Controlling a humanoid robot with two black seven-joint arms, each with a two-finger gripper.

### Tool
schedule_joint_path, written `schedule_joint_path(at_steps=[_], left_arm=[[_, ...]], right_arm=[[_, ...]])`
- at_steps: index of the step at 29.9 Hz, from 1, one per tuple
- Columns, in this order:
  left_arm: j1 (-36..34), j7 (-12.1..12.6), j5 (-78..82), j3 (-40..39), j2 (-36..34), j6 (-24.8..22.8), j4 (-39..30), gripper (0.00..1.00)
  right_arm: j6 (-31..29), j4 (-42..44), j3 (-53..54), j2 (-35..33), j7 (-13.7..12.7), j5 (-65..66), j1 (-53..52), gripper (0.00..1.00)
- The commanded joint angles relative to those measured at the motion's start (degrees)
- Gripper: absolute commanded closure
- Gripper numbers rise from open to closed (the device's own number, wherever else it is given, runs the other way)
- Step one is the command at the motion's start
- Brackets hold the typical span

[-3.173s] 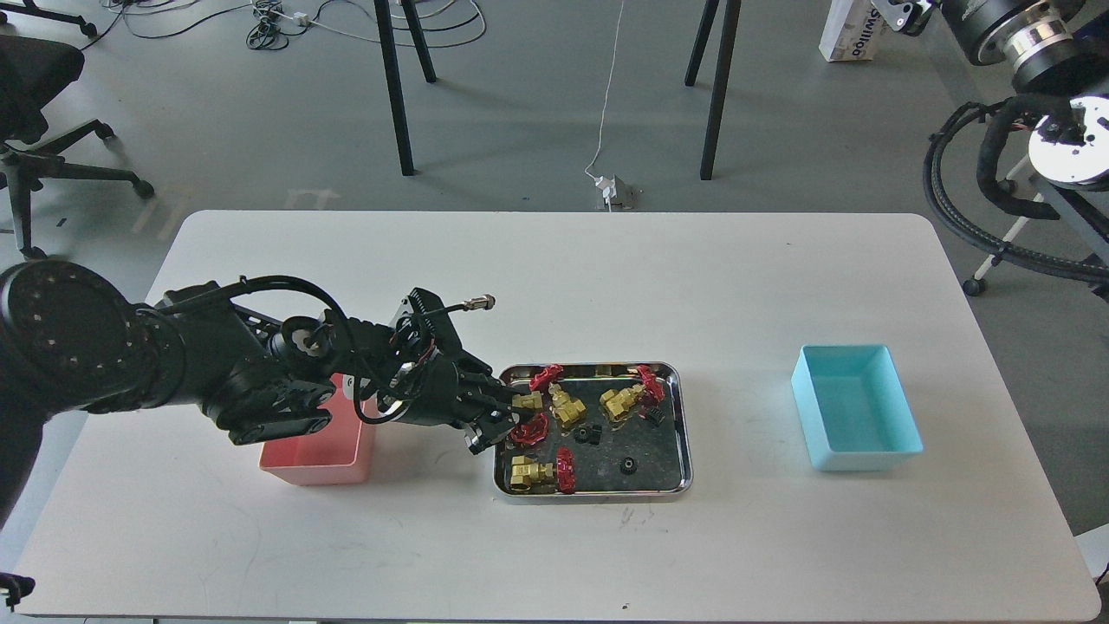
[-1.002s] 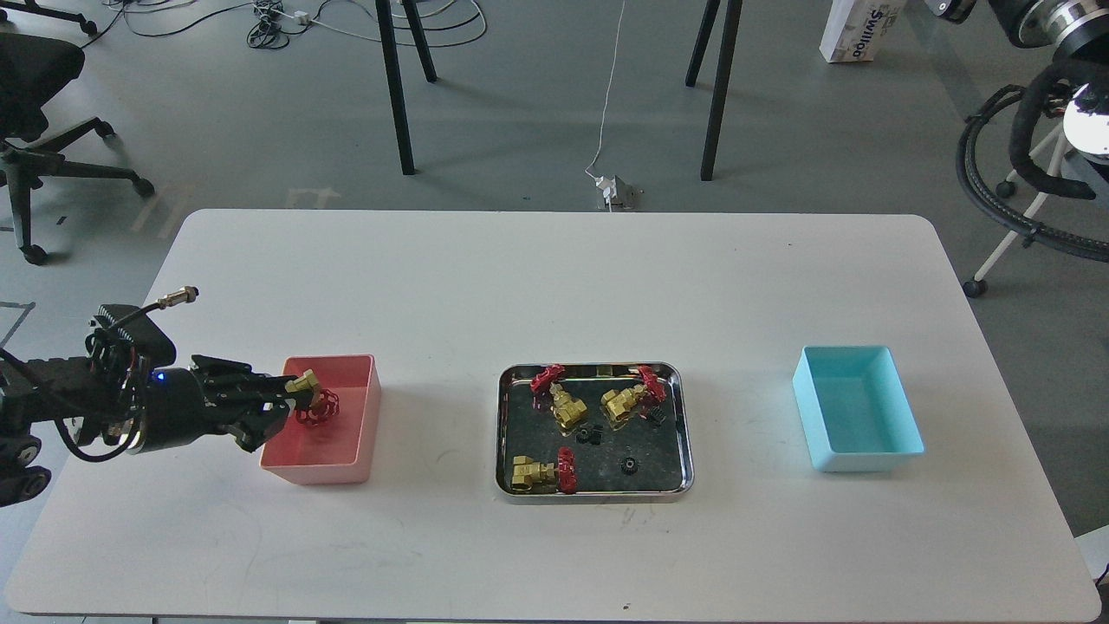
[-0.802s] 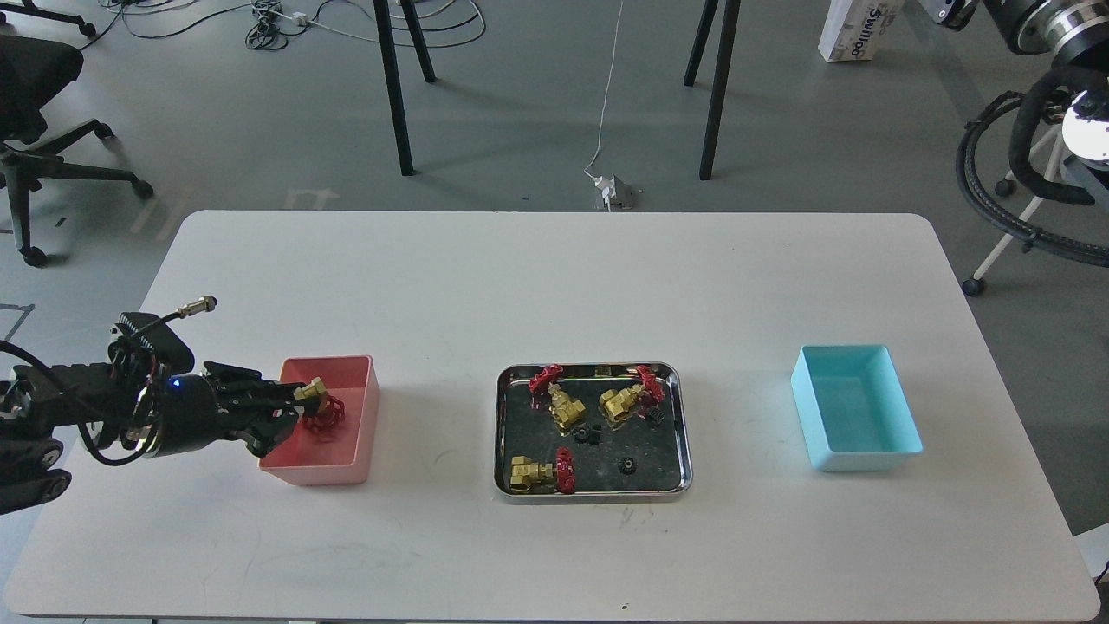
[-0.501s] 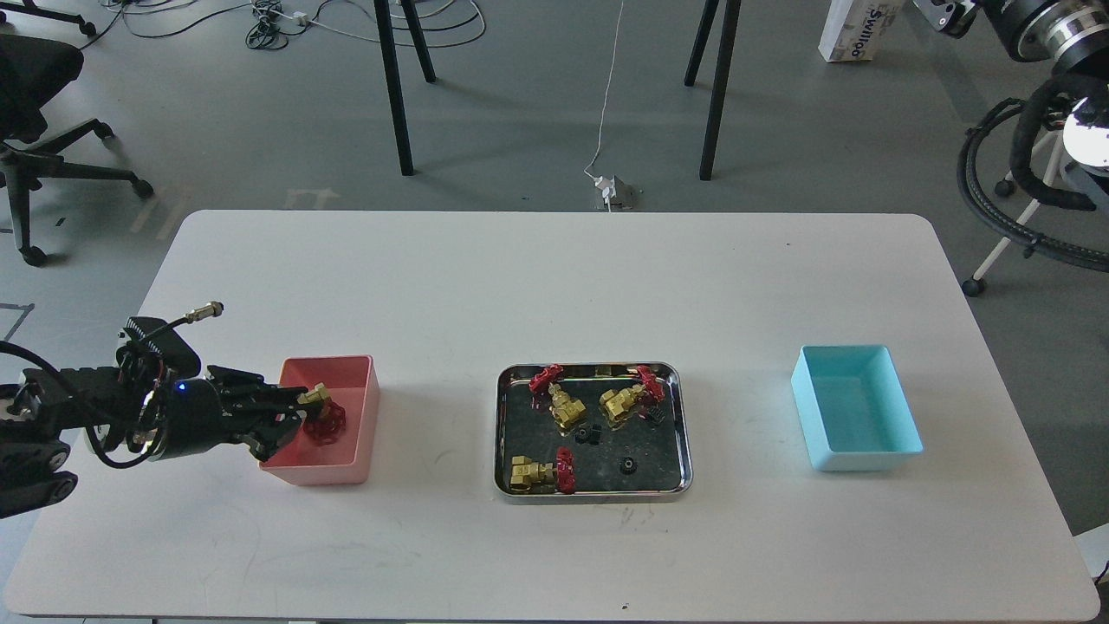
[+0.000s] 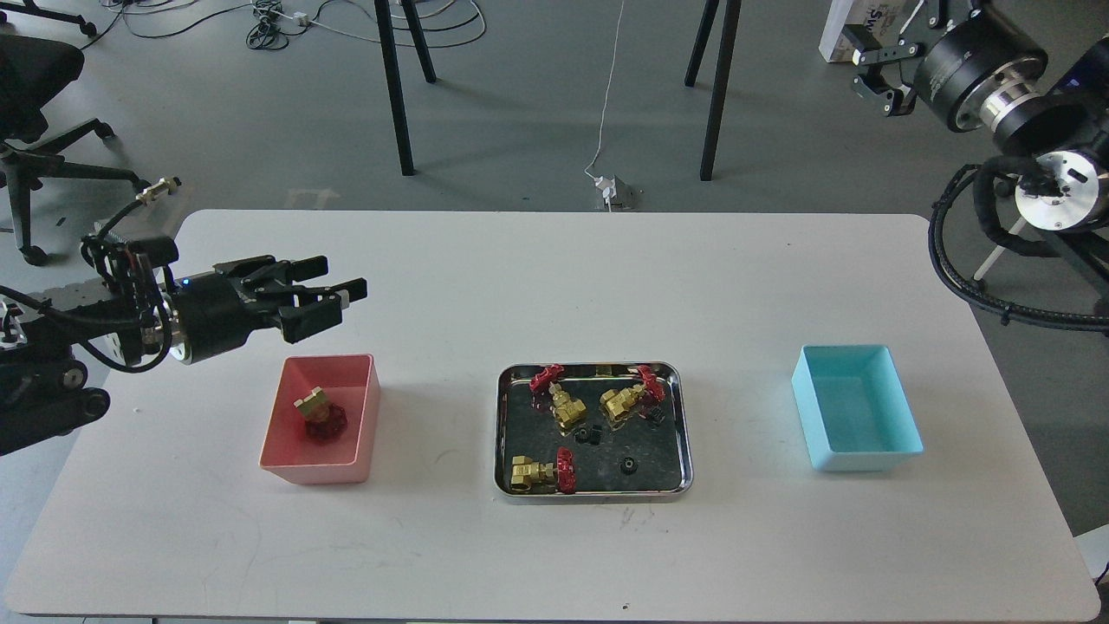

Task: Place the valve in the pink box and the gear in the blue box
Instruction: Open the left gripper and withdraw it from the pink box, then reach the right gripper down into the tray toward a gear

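Observation:
One brass valve with a red handwheel [image 5: 317, 412] lies inside the pink box [image 5: 316, 472], free of any gripper. My left gripper [image 5: 342, 282] is open and empty, raised above the table just behind the pink box. Three more valves [image 5: 561, 401] [image 5: 625, 399] [image 5: 539, 472] lie in the steel tray [image 5: 593, 495]. Three tiny black gears [image 5: 589, 433] [image 5: 625, 465] [image 5: 656, 416] lie among them. The blue box [image 5: 866, 459] stands at the right and holds nothing. My right gripper [image 5: 873, 71] is high at the top right, off the table, too small to read.
The white table [image 5: 554, 286] carries the pink box at left, the tray in the middle and the blue box at right. Chair and table legs, cables and an office chair stand on the floor beyond the far edge.
The left gripper let go of the valve, which now lies in the pink box, then opened and rose up and back. The right arm has swung further into view at top right.

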State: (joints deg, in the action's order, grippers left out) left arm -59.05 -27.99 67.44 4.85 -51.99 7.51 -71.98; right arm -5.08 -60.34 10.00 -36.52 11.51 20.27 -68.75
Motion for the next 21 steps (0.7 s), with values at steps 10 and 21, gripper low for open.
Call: schedule_joint_path(at_steps=[10,21], left_arm=[[2.6,0.0,-43.0,-25.1,15.7,-22.6,-3.2,0.13],[5.9,0.0,-44.0,-27.2,20.3,-22.6,-2.0,0.12]], right_arm=[[-14.9,-16.4,-49.1,15.3,-0.1,31.3,-25.5,0.00],[-7.8,-8.0,-62.0,35.1,-6.1,32.3,-21.2,0.27]])
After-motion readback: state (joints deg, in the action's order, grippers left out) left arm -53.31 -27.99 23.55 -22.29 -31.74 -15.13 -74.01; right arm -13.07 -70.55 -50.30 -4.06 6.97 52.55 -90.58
